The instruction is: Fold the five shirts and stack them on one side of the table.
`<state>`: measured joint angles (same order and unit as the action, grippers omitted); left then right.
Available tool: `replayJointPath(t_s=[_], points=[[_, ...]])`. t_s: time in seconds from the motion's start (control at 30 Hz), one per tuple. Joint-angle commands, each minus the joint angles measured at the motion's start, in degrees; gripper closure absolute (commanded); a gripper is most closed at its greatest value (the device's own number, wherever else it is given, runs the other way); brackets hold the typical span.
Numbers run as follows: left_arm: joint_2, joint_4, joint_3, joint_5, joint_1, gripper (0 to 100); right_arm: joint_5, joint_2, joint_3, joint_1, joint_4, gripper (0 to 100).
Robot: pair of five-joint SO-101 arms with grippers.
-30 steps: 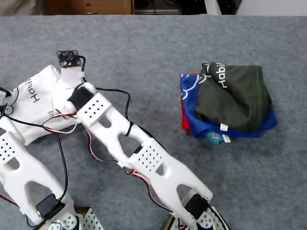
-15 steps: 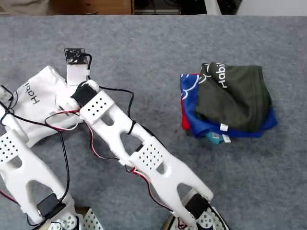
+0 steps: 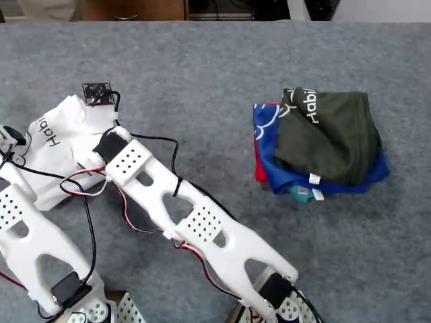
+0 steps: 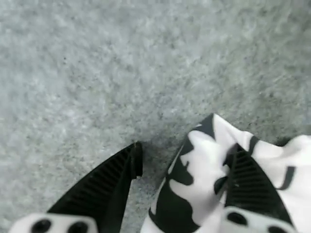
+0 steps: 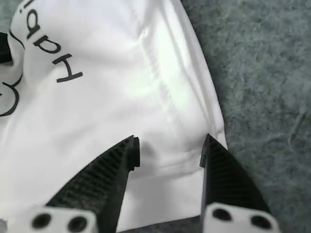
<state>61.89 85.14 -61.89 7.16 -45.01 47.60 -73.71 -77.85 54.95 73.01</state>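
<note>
**Workpiece.** White shirt (image 3: 67, 145) lies on the L side of the grey table (image 3: 202, 60).
- Condition: partly folded and bunched, w/ an irregular outline.
- Markings: black lettering and black line print on the upper face.
- Right wrist view: smooth fabric, w/ a stitched seam running toward the hem.
- Position: well apart from the stack (image 3: 316, 145).

**Stack.** It sits on the R side of the table.
- Top: olive shirt (image 3: 330, 134), folded, w/ white lettering near its far L corner.
- Below it: blue shirt (image 3: 273, 171) w/ white line print, sticking out at the L and near sides.
- Red shirt (image 3: 258, 171): only a thin edge shows, at the L.
- Teal shirt (image 3: 300, 194): a small corner shows at the near edge, beside white tags.

**Left gripper** (image 4: 187, 165). Jaws are spread and it is released.
- A raised fold of the white shirt w/ black print stands between the fingers (image 4: 248, 179).
- The fold touches one finger. Bare table shows between it and the other.

**Right gripper** (image 5: 170, 148). Jaws are apart and nothing is clamped.
- Both fingers hang over the white shirt close to its hem.
- Contact w/ the fabric cannot be told.

**Arms, high view.**
- Right arm runs diagonally from the near edge to the shirt's far R part.
- Left arm runs up the table's L edge to the shirt's L side.
- Black and red cables (image 3: 87, 202) trail across the shirt's near edge.
</note>
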Motion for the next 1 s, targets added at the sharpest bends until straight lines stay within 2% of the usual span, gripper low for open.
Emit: replayJointPath(t_s=[0.0,0.1,0.2,0.4,0.53,0.7,0.8,0.97], points=[[-0.22,0.97,-0.62,0.79,0.09,70,0.70,-1.10,-2.24,-0.66,1.49,77.9],[-0.22,0.97,-0.62,0.79,0.09,70,0.35,-1.27,-2.59,-0.92,2.81,80.1],[-0.22,1.05,-0.62,0.79,0.18,70,-0.18,-1.27,-2.59,-1.27,2.81,89.2],[-0.40,1.05,-0.62,0.79,-0.09,70,-7.47,-1.27,-4.09,-1.63,2.11,99.6],[-0.84,3.16,-1.32,0.88,-0.26,70,-9.23,-1.27,-4.00,-3.91,2.55,99.5],[-0.31,6.77,-8.53,0.70,-1.85,70,-9.32,-0.75,-4.53,-8.84,3.34,99.3],[-0.22,7.30,-9.67,0.53,-2.29,70,-9.32,0.31,-4.88,-10.15,3.52,92.5],[-0.22,7.21,-9.67,0.53,-2.46,70,-5.10,2.77,-4.88,-8.57,5.80,64.5]])
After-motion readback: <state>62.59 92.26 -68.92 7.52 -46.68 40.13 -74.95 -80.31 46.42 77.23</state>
